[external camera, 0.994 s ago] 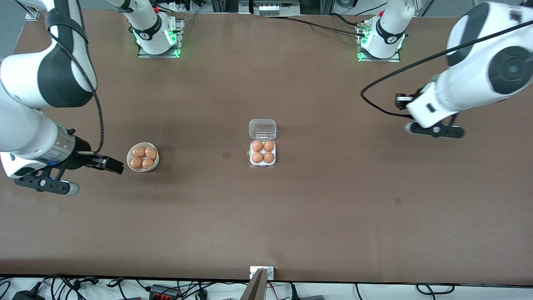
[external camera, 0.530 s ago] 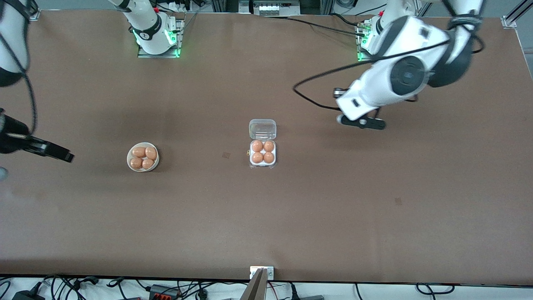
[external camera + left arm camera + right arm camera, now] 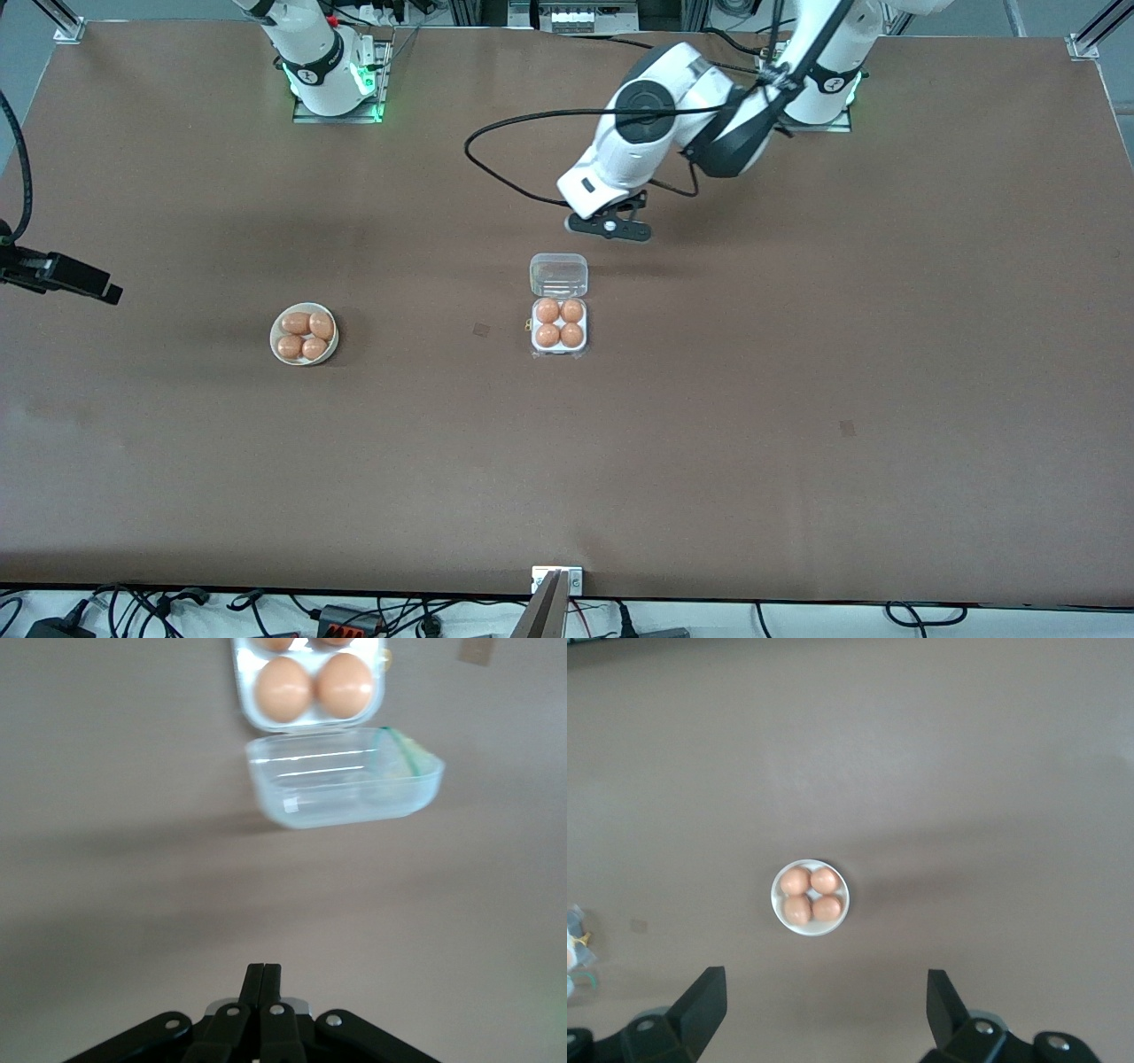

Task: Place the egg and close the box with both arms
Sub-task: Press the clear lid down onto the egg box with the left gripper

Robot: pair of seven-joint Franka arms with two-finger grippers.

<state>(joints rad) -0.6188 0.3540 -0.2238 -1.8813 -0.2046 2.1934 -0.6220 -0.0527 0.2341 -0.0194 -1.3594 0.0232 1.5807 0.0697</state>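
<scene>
The box sits in the middle of the front view, just above center. All four cups of its white tray hold brown eggs, so the egg part looks done. The clear lid is flipped open, lying just above the tray in the picture, so closing it looks like the step in hand.

The left gripper hangs over the bare table just above the lid, right of center in the upper part of the front view. Its fingers are pressed together and hold nothing. Next it probably needs to get under the lid's free edge and tip it over the eggs.

The right gripper is wide open and empty. It hangs high over the bowl of four eggs. In the front view only a dark bit of that arm shows at the left edge. The left wrist view cuts off half the tray.
</scene>
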